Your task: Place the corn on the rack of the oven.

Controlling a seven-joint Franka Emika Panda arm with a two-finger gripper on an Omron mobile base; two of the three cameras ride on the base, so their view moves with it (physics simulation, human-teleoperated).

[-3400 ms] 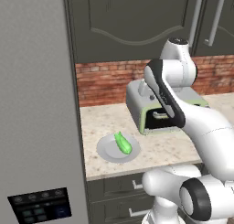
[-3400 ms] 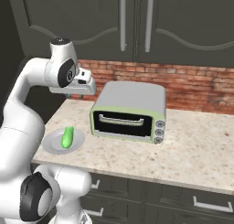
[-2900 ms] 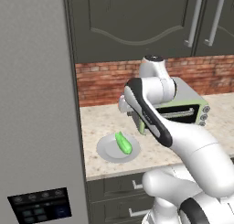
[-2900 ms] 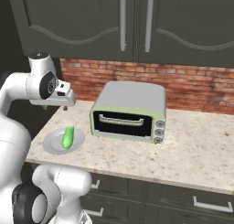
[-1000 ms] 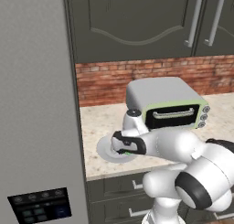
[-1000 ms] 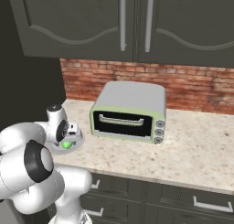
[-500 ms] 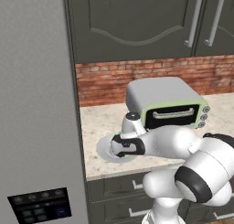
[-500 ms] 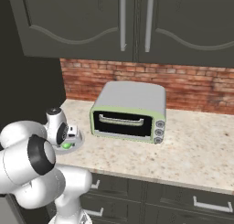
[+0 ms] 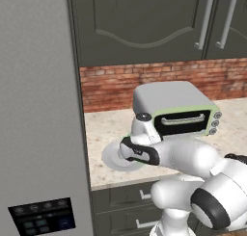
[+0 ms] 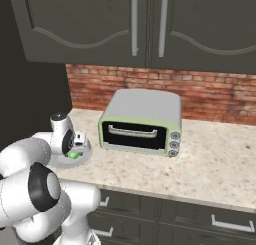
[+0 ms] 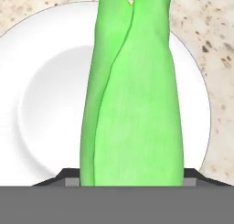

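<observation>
The corn (image 11: 132, 104), a bright green cob in its husk, is held just above a white plate (image 11: 45, 95) on the speckled counter. My gripper (image 11: 131, 177) is down on it, a dark fingertip pressed against each side of the cob's near end. From the right base view the corn (image 10: 75, 154) peeks out green under the gripper (image 10: 75, 148) just above the plate (image 10: 62, 162). In the left base view my hand covers the cob, with the gripper (image 9: 126, 155) low over the plate (image 9: 112, 159). The wall oven and its rack are out of view.
A grey, green-trimmed toaster oven (image 9: 178, 112) (image 10: 142, 119) stands on the counter just right of the plate, door shut. A tall grey appliance front (image 9: 38, 110) walls off the left. Dark cabinets (image 10: 145, 24) hang above a brick backsplash.
The arm swung left from above the toaster oven and came down onto the plate. Over the last second it has begun to rise, with its fingers around the corn.
</observation>
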